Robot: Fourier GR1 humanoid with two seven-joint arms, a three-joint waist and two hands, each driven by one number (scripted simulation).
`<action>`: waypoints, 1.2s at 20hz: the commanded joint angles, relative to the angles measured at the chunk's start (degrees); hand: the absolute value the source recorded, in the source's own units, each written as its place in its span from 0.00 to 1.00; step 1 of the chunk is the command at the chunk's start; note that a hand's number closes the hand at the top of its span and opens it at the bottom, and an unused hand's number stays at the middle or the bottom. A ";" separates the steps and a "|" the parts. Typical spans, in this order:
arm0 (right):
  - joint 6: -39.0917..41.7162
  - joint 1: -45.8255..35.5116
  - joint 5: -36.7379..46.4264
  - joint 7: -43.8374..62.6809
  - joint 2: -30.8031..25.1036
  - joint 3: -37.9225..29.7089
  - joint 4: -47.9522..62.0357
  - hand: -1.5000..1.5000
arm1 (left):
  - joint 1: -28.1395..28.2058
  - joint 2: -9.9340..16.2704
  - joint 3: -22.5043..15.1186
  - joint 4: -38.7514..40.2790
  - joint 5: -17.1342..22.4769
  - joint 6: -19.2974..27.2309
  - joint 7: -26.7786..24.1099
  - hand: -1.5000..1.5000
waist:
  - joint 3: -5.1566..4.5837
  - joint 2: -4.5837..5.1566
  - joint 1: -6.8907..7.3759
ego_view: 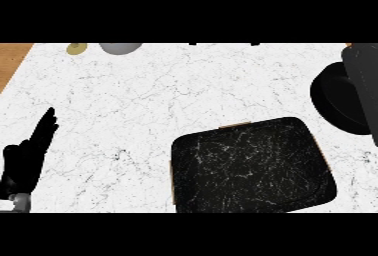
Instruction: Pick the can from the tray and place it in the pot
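Observation:
The black tray point(251, 167) with pale scratch marks lies at the lower middle of the counter, and no can shows on it. The black pot point(338, 100) sits at the right edge, partly cut off by the view. A dark grey shape point(363, 75) reaches down over the pot's right side from the upper right corner. It may be my right arm or hand, but I cannot tell, nor whether it holds the can. My left hand point(26, 155) rests open at the lower left, fingers pointing up, well apart from the tray.
A small yellowish object point(77, 48) and a grey round object point(120, 47) sit at the counter's far edge, upper left. A wooden strip point(10, 62) borders the white marble top point(148, 100) at the left.

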 commanded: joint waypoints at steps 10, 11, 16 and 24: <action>-12.11 0.92 -4.73 -22.20 -9.59 -11.44 21.85 1.00 | -2.12 -2.83 -0.72 -1.57 -3.01 0.32 3.04 0.50 | 0.08 0.60 1.24; -10.33 -3.15 -4.67 -22.75 -10.68 -12.06 25.61 1.00 | -0.56 -1.22 1.41 -0.82 -1.39 -2.04 0.44 0.50 | 0.04 0.62 1.74; -14.17 -1.81 -4.68 -29.46 -13.08 -13.88 34.36 1.00 | -1.82 -2.44 0.41 0.95 -3.16 -1.64 -0.70 0.50 | 0.09 1.12 2.35; -14.44 -2.38 -10.06 -34.37 -15.31 -20.37 41.96 0.00 | -0.50 -3.94 -1.33 -2.62 -4.25 -1.05 -0.27 0.50 | 0.27 1.66 3.91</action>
